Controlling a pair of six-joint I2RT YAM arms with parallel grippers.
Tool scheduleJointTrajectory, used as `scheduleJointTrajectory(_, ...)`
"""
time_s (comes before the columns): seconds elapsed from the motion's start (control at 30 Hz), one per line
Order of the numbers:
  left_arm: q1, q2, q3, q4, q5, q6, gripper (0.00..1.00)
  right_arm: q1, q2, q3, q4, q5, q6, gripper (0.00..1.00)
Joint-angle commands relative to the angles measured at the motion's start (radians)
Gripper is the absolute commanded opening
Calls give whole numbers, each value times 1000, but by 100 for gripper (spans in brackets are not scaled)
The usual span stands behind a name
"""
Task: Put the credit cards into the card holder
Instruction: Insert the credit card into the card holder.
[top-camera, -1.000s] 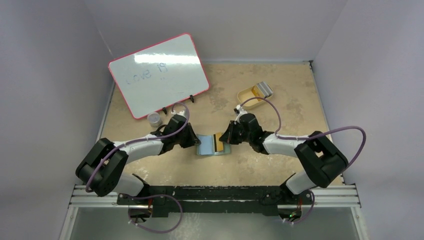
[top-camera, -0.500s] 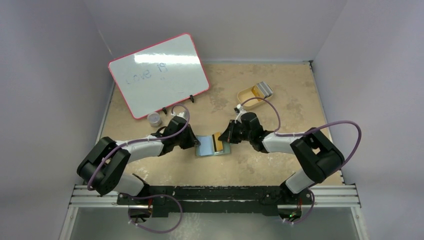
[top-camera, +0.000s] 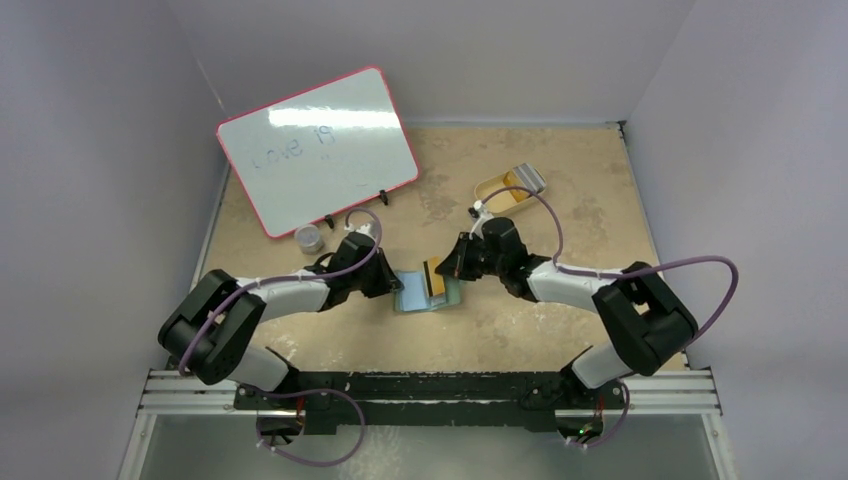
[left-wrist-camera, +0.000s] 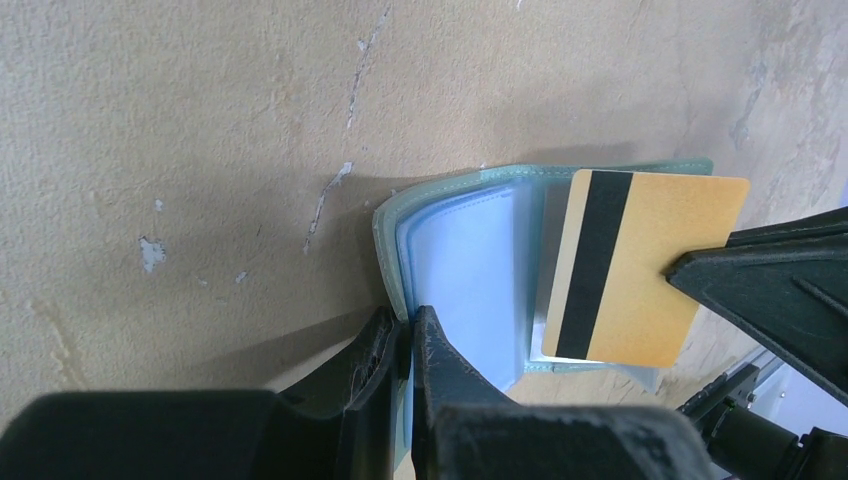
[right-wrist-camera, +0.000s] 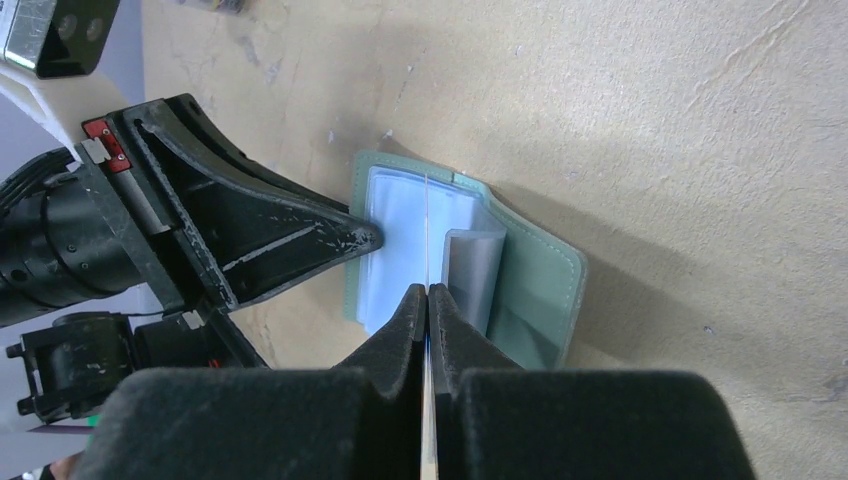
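Since a second ago, the right arm has edged slightly towards twelve o'clock. The left gripper (top-camera: 388, 281), fingers pressed together, pinches the nine o'clock edge of the open grey-green folding card holder (top-camera: 415, 297), which lies at the table's centre. From three o'clock, the right gripper (top-camera: 452, 268) clamps a gold plastic credit card (left-wrist-camera: 650, 270) with a black stripe over the holder's pale blue pockets. The card's leading edge seems to touch them, but I cannot tell whether it has entered one.
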Motion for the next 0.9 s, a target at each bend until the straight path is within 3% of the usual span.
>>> scheduleJointTrajectory(0.0,1,18,1,3,7,10,0,0,-4,32,5,1,-14,0)
scheduleJointTrajectory(0.37,1,16,-2,5,-1,-2,0,-1,93,14,45,20,-18,0)
scheduleJointTrajectory(0.87,0,-4,-14,11,-24,-24,0,-1,102,-52,89,28,16,0)
